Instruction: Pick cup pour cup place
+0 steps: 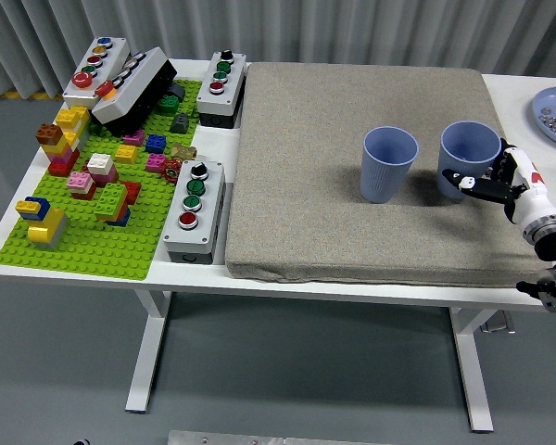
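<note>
Your right hand (pixel 489 184) came in from the right edge and sat curled around the lower side of the right blue cup (pixel 469 158); the black fingers (pixel 470 183) wrapped across the cup's near wall, so the grasp looked closed on it, though you could not tell how firmly; the white wrist trailed back toward the table's near right corner. That cup stood upright on the grey mat (pixel 352 213), its open mouth just above and to the left of the knuckles. The second blue cup (pixel 388 163) stood upright farther left of the hand, near the held cup but apart from it, a strip of mat showing between them. Beyond the hand, at the far right edge, a blue plate (pixel 549 109) held small bits too small to name. Well off to the left of the hand lay the green baseplate (pixel 93 243) crowded with coloured bricks, and the button boxes (pixel 194 209) stood just beside the mat's left edge. The white table (pixel 514 85) carried all of it.
</note>
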Motion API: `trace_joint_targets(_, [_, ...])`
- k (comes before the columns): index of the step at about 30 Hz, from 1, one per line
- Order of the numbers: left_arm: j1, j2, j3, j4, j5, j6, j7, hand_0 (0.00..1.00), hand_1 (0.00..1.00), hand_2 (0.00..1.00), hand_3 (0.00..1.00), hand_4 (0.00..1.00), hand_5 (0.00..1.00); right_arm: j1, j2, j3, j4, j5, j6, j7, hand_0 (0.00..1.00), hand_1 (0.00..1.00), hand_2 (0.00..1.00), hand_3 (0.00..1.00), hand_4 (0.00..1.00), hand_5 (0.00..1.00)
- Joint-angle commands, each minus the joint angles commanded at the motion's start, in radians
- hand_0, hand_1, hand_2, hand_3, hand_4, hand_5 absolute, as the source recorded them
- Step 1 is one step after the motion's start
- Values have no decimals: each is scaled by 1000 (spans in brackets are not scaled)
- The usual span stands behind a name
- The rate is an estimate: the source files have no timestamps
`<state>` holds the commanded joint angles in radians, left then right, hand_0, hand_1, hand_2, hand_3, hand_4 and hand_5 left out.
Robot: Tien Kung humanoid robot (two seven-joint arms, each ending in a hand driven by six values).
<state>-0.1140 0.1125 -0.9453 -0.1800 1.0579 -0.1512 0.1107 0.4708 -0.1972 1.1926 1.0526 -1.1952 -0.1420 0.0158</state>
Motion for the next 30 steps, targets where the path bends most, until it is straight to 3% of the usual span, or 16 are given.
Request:
trace_joint_targets(14, [2,3,7,0,-8,1,-1,817,774,843,755,547,998,53,-3,-70,109,-349,-67,-67,675,581,508,633,681,16])
trace_joint_targets(30, [-2,4,7,0,-10,1,-2,817,774,843,755,546,998,69,-4,-95,142,-636,-113,-94,684,583,507,632,682,19])
